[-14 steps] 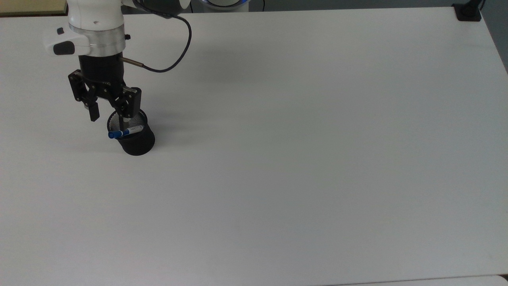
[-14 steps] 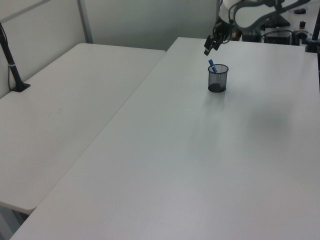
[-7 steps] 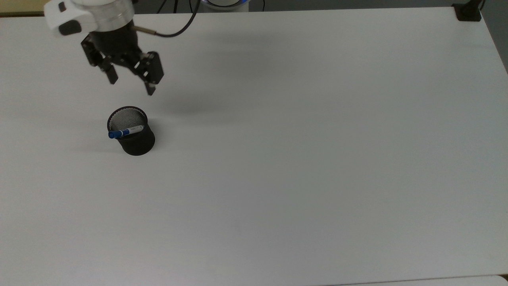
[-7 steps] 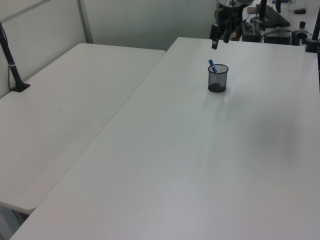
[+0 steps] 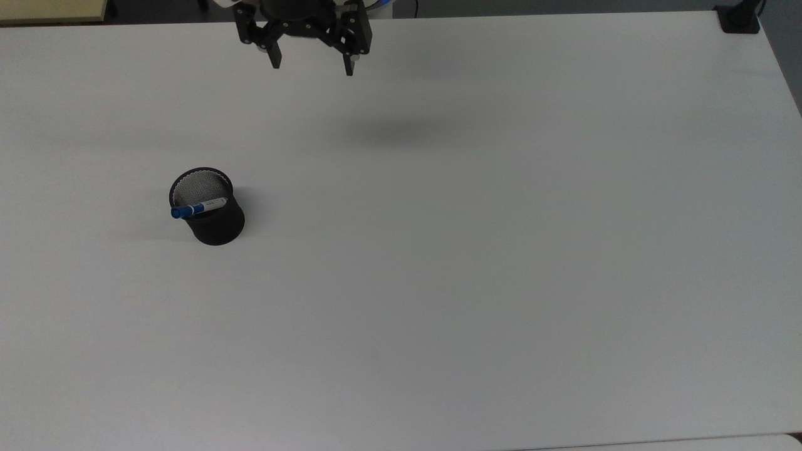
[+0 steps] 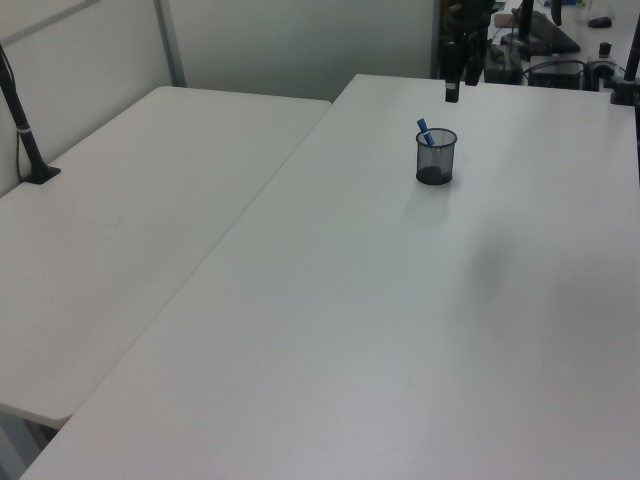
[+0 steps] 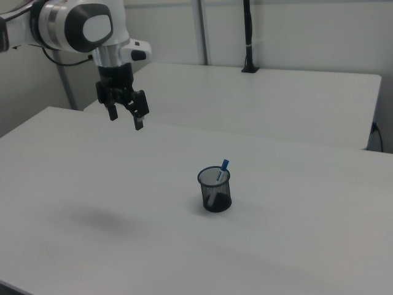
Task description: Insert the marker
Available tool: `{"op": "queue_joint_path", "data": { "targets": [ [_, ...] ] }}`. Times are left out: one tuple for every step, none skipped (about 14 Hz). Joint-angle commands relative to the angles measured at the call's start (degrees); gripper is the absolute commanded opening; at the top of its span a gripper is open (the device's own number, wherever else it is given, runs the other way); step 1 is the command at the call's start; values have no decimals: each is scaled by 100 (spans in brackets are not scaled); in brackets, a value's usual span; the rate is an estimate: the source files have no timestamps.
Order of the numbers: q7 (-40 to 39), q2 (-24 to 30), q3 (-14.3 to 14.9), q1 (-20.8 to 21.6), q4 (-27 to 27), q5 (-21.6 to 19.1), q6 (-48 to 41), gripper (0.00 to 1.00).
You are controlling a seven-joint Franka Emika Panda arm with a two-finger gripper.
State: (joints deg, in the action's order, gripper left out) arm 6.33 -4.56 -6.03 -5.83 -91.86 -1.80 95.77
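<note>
The marker [image 5: 198, 207] stands tilted inside the black mesh cup [image 5: 216, 225], blue cap leaning over the rim (toward the top view's left). The tool [image 5: 311, 64] hangs well apart from the cup, above the white bench [image 5: 501, 250], its fingers spread and holding nothing.

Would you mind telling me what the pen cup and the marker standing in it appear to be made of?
The cup looks like black wire mesh, probably metal: in the right view the marker's barrel shows through its wall, and the top view shows a fine grid inside the rim. The marker looks like smooth plastic, a white barrel with a blue cap, though the look alone leaves that open.
</note>
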Motion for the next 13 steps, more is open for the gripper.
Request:
{"op": "queue_joint_path", "data": {
  "targets": [
    [193,157,-364,-304,-183,92,-32,100],
    [201,157,-373,-340,-175,92,-32,100],
    [219,157,-381,-340,-175,92,-40,100],
    [358,148,-399,-340,-175,92,-32,100],
    [421,148,-399,-340,-166,92,-32,100],
    [430,140,-399,-340,-157,92,-40,100],
    [439,139,-382,-331,-140,92,-49,100],
    [439,139,-329,-279,-139,92,-49,100],
    [439,139,-303,-209,-139,92,-58,100],
    [439,148,-163,-69,-139,92,-75,100],
    [439,157,21,98,-148,92,-76,100],
    [439,174,188,230,-140,92,-76,100],
    [430,175,312,327,-139,92,-76,100]
  ]
}}
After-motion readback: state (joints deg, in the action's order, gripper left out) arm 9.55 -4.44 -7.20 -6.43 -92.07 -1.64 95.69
